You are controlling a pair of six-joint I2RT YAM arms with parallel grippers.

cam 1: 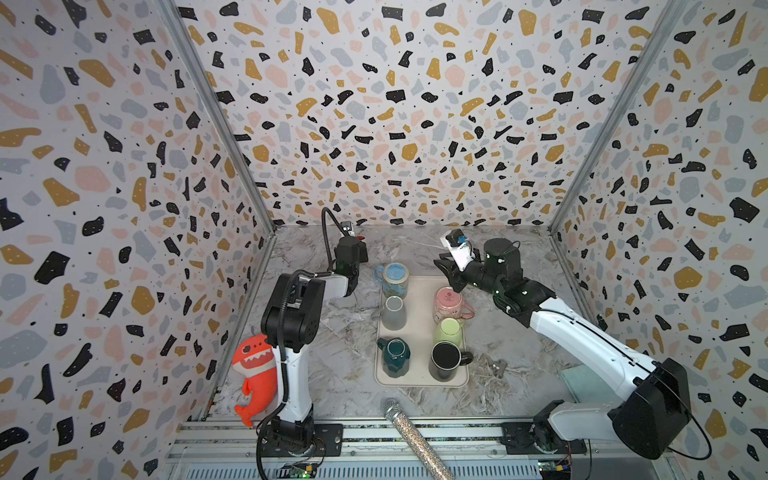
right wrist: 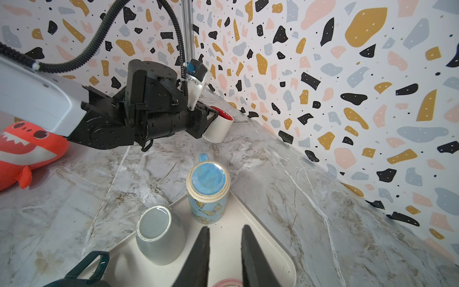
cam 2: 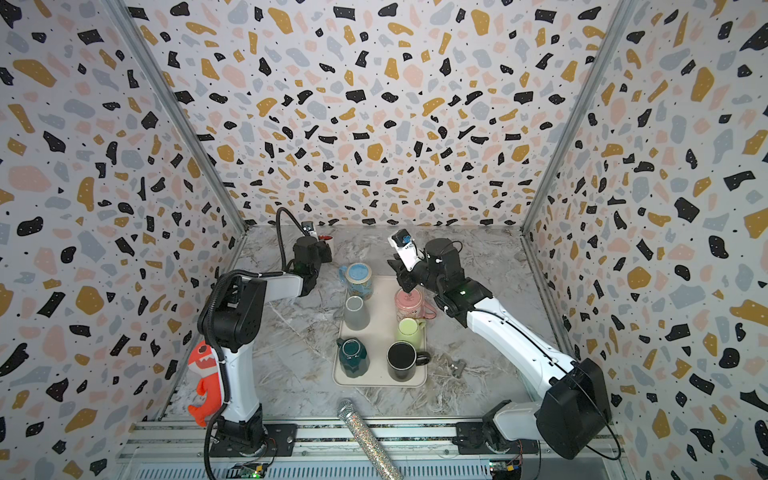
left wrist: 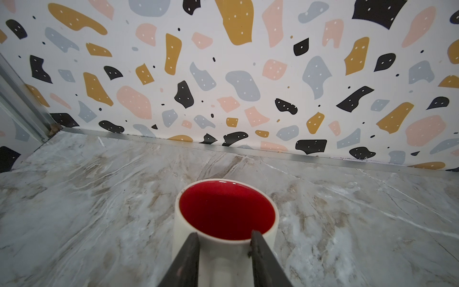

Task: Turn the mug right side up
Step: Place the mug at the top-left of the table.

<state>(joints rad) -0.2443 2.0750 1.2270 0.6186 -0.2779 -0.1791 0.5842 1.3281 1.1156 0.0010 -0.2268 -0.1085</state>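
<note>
The mug (left wrist: 226,213) stands upright on the marble table (left wrist: 99,198) by terrazzo walls (left wrist: 248,74). The left gripper (left wrist: 224,233) flanks it, grip unclear. The right gripper (right wrist: 226,227) gapes empty.

Standing there, I could not read a single word, number or brand anywhere in the cell. The nearest thing to a sign was a small round emblem on the upturned base of the pink mug (cam 1: 448,296), a little right of centre in both top views (cam 2: 409,297); it was too small and blurred to make out. In the right wrist view a ring of tiny print ran round the foot of the upturned grey mug (right wrist: 159,233), and some faint white lettering sat on the black wrist housing of the left arm (right wrist: 149,124), but neither could be read.
</note>
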